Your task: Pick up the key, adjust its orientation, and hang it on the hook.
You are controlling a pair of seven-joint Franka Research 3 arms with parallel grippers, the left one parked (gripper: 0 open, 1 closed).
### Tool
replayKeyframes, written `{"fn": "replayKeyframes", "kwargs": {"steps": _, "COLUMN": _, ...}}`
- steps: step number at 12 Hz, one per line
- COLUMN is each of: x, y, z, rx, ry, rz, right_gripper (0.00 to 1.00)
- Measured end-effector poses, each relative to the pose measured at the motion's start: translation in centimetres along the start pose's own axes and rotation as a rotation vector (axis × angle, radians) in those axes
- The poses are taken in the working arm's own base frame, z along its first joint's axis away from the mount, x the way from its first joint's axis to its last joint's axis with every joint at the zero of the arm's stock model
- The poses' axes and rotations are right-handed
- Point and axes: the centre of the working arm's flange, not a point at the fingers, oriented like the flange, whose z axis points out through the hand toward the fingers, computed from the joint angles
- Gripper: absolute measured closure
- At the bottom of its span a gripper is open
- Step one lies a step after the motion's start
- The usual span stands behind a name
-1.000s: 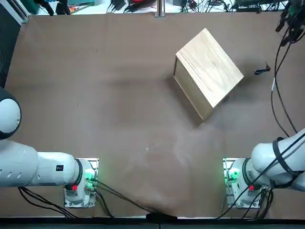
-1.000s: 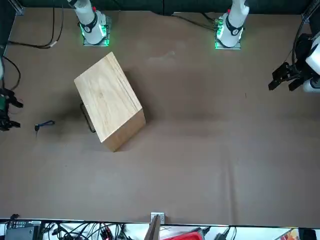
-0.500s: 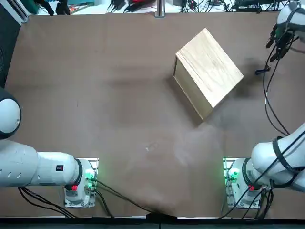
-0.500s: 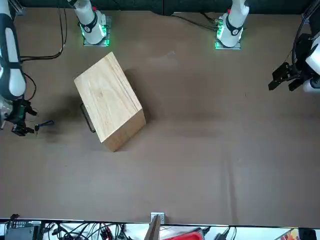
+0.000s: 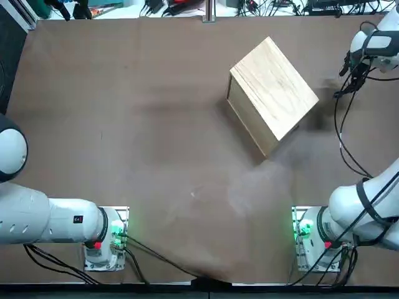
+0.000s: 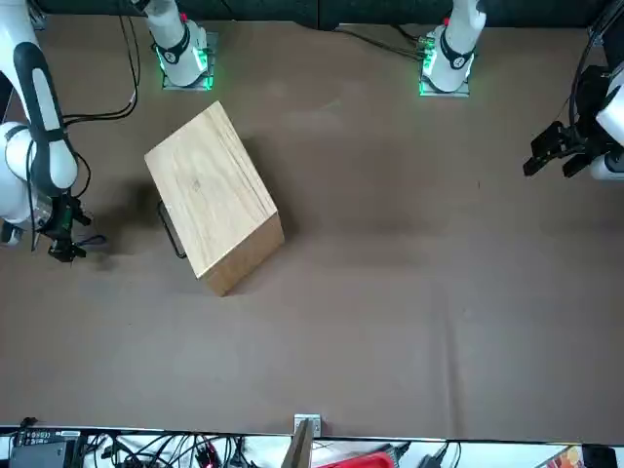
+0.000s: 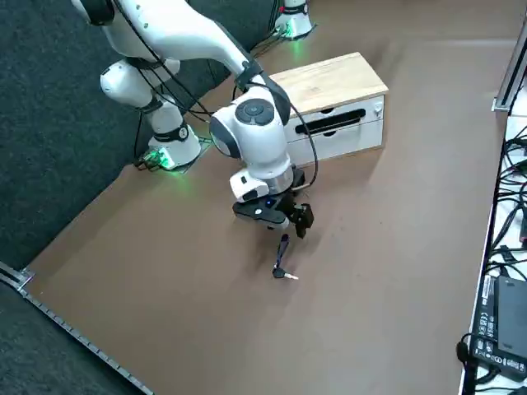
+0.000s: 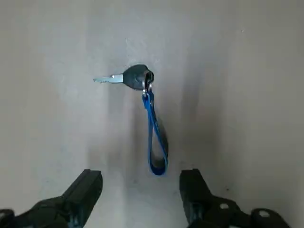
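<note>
The key (image 8: pixel 127 79) lies flat on the brown table, its silver blade sticking out of a dark head with a blue strap loop (image 8: pixel 155 140) attached. In the right side view the key (image 7: pixel 282 263) rests well in front of the light wooden block (image 7: pixel 328 97). A black hook (image 6: pixel 172 230) sits on the side of the block (image 6: pixel 212 197) that faces the key. My right gripper (image 7: pixel 286 222) hovers directly over the strap end, not touching it. The gripper (image 8: pixel 141 184) is open, with the strap's end between its dark fingers (image 8: pixel 84 187).
The wooden block (image 5: pixel 272 87) stands at the far right part of the table. My right arm's black cable (image 5: pixel 344 140) hangs over the table's right edge. Cables and clutter (image 5: pixel 187 6) line the far edge beyond the table.
My right gripper has come in from the table's right edge and now hangs over the key. The key and the block have not moved.
</note>
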Motion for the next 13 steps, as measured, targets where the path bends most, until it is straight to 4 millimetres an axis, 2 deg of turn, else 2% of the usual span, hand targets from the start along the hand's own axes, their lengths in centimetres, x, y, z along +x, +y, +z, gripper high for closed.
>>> {"fn": "replayKeyframes", "kwargs": {"steps": 5, "x": -0.5, "y": 0.7, "z": 4.4, "rx": 0.004, "ry": 0.001, "rz": -0.002, "right_gripper": 0.0}}
{"fn": "replayKeyframes", "kwargs": {"steps": 8, "x": -0.6, "y": 0.7, "z": 5.2, "rx": -0.001, "ry": -0.001, "rz": -0.003, "right_gripper": 0.0}}
{"fn": "replayKeyframes", "kwargs": {"steps": 13, "x": -0.6, "y": 0.8, "z": 5.2, "rx": -0.002, "ry": -0.001, "rz": -0.003, "right_gripper": 0.03}}
